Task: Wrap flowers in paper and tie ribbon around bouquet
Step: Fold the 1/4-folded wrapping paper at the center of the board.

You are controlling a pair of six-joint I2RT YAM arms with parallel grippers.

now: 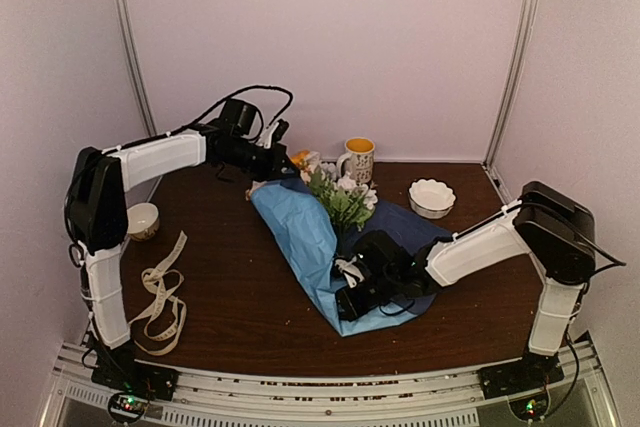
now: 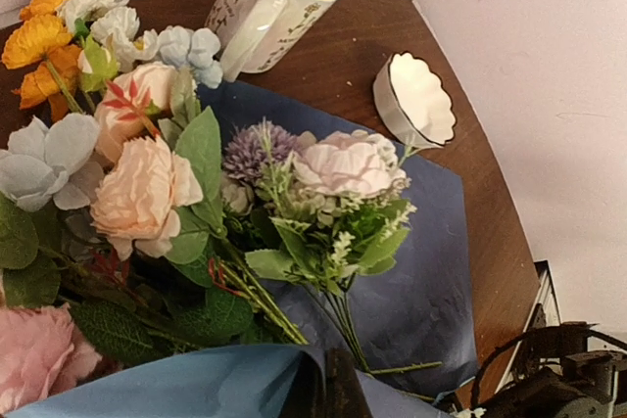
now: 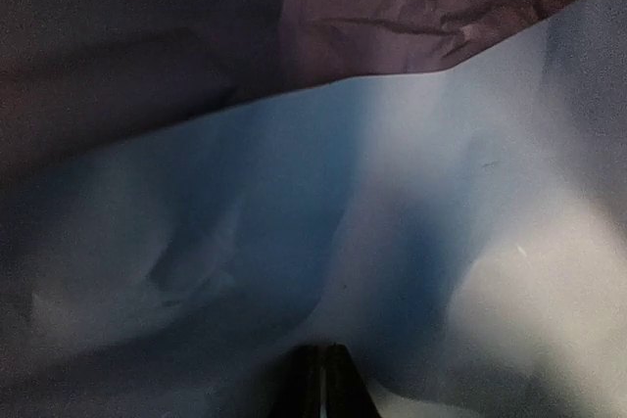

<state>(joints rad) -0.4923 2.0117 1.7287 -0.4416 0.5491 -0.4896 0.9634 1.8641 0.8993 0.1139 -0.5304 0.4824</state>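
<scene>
The flowers (image 1: 342, 197) lie on the paper (image 1: 300, 232), blooms toward the back wall; pink, white and orange blooms (image 2: 142, 188) fill the left wrist view. The paper's light blue flap is folded over the stems from the left, and its navy side (image 2: 431, 271) lies flat under them. My left gripper (image 1: 283, 159) is at the paper's far end beside the blooms, and its fingers (image 2: 338, 389) are shut on the light blue edge. My right gripper (image 1: 350, 299) is at the paper's near end, slightly open at the light blue sheet. The ribbon (image 1: 160, 297) lies loose at the left.
A patterned mug (image 1: 358, 158) with a yellow inside stands behind the flowers. A white scalloped bowl (image 1: 432, 197) sits at the back right, and a small bowl (image 1: 142, 219) by the left arm. Walls close in the table on three sides.
</scene>
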